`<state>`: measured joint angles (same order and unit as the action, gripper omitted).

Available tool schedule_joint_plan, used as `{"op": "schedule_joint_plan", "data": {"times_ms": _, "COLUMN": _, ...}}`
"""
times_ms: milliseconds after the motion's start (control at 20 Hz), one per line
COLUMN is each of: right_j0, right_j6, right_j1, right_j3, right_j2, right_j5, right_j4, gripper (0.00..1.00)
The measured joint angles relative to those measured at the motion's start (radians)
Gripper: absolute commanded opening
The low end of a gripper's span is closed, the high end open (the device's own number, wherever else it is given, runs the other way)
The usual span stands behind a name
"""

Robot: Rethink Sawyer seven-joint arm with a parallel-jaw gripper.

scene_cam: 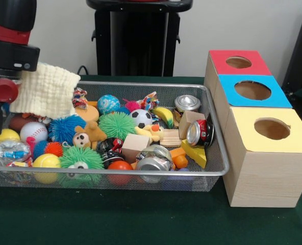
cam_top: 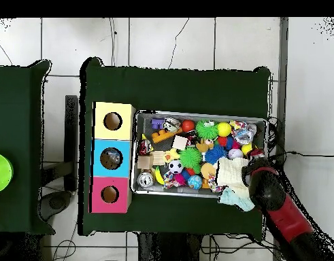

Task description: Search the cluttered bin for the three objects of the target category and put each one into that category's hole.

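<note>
Three boxes (scene_cam: 263,127) with round holes stand right of bin (scene_cam: 212,153) in front view: red (scene_cam: 238,62), blue (scene_cam: 252,90), yellow (scene_cam: 272,128). Bin on green table (scene_cam: 141,219), crammed with balls, spiky toys, cans, wood blocks. Arm (scene_cam: 10,35) at bin's left end; cream cloth (scene_cam: 45,89) hangs against it over that end. Tool itself hidden by arm and cloth, cannot tell if spread or pinching. Crushed cans (scene_cam: 199,132) lie at bin end nearest boxes, soccer ball (scene_cam: 141,118) mid-bin
</note>
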<state>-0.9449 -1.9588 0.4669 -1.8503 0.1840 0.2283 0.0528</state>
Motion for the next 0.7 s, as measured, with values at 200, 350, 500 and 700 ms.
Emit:
{"op": "schedule_joint_plan", "data": {"times_ms": 200, "right_j0": -0.01, "right_j6": 0.0, "right_j1": -0.013, "right_j3": 0.014, "right_j2": 0.0, "right_j5": 0.0, "right_j4": 0.0, "gripper": 1.0}}
{"op": "schedule_joint_plan", "data": {"times_ms": 350, "right_j0": -0.015, "right_j6": 0.0, "right_j1": -0.015, "right_j3": 0.02, "right_j2": 0.0, "right_j5": -0.001, "right_j4": 0.0, "gripper": 1.0}}
{"op": "schedule_joint_plan", "data": {"times_ms": 500, "right_j0": -0.017, "right_j6": 0.0, "right_j1": -0.016, "right_j3": 0.02, "right_j2": 0.002, "right_j5": 0.0, "right_j4": 0.0, "gripper": 1.0}}
{"op": "schedule_joint_plan", "data": {"times_ms": 700, "right_j0": -0.017, "right_j6": 0.0, "right_j1": -0.016, "right_j3": 0.02, "right_j2": 0.002, "right_j5": 0.0, "right_j4": 0.0, "gripper": 1.0}}
